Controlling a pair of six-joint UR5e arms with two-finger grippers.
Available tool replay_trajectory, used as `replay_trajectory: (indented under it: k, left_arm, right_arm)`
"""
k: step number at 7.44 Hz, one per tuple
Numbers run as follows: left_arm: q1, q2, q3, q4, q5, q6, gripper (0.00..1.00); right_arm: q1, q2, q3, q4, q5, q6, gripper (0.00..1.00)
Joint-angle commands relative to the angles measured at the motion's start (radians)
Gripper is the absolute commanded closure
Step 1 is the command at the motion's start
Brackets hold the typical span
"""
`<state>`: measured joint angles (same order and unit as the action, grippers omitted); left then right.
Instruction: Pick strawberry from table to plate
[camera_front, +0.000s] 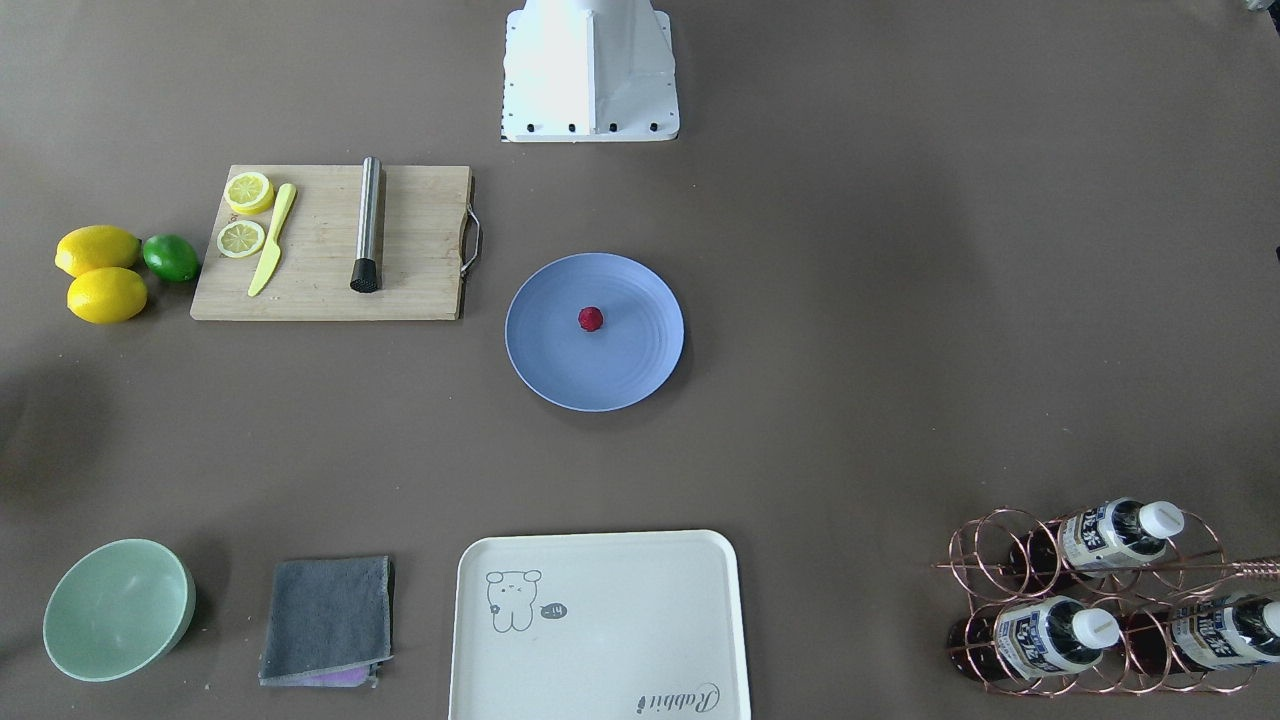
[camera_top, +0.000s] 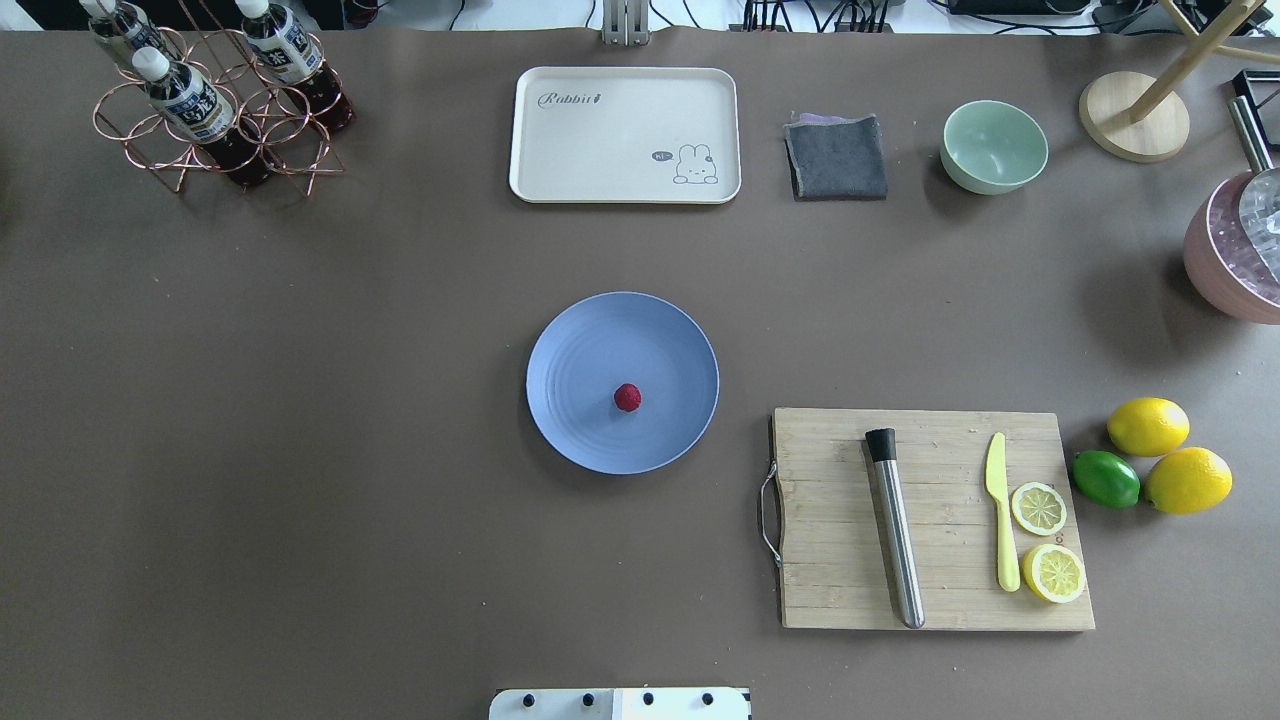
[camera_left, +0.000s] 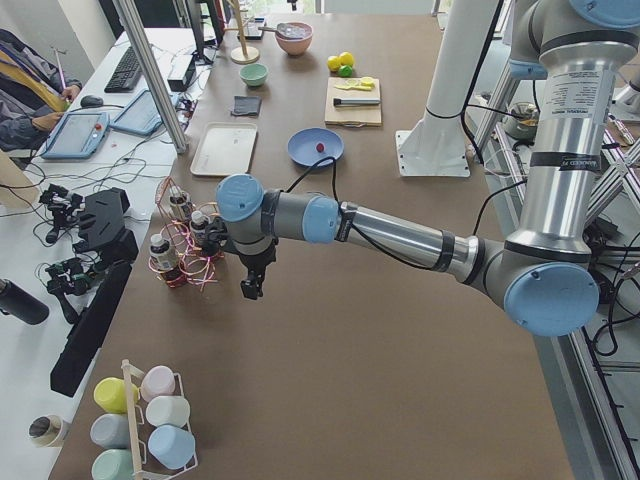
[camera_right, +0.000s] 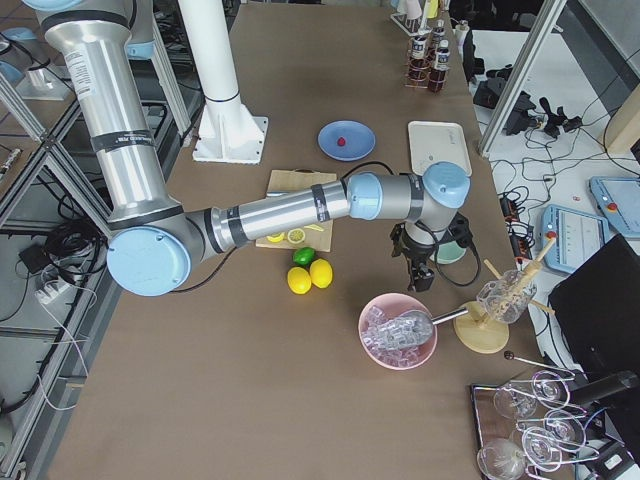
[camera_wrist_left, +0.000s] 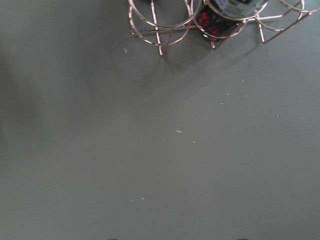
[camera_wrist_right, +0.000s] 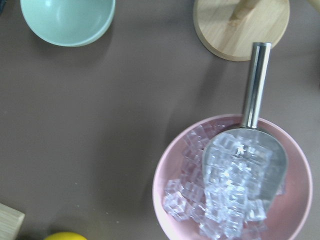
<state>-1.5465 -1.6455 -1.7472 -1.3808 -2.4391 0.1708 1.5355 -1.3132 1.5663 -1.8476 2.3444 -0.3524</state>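
While well inside plate (camera_top: 575, 345), strawberry (camera_top: 627, 397) clear around.

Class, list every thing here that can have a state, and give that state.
strawberry: lying on the plate, not held.
plate: holds only the strawberry.
green bowl: empty.
cream tray: empty.
pink bowl: holds ice and a scoop.
bottles: capped.
left gripper: open, empty.
right gripper: cannot tell if open or closed; empty.

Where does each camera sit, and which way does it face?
Front: across the table, facing the base at top.
Overhead: behind, looking down; base at bottom.
Left: table's left end; left arm near.
Right: table's right end; right arm near.
Left wrist: above rack; no body.
Right wrist: above ice bowl; no body.
Shared: strawberry on plate, all four exterior views.
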Motion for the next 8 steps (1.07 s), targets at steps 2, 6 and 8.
replay_trajectory:
  k: [2,6,8]
  left_arm:
    - [-0.047,0.052,0.002,0.023,0.003,0.070,0.03]
    - [-0.090,0.079,-0.021,0.025,-0.003,0.058,0.03]
    - [-0.090,0.079,-0.025,0.025,-0.017,0.055,0.02]
  right_arm:
    - [0.092,-0.046,-0.066,-0.009,-0.011,-0.128,0.00]
    - [0.115,-0.150,0.013,-0.002,-0.007,-0.117,0.00]
    - [0.107,-0.216,0.087,0.004,0.004,-0.112,0.00]
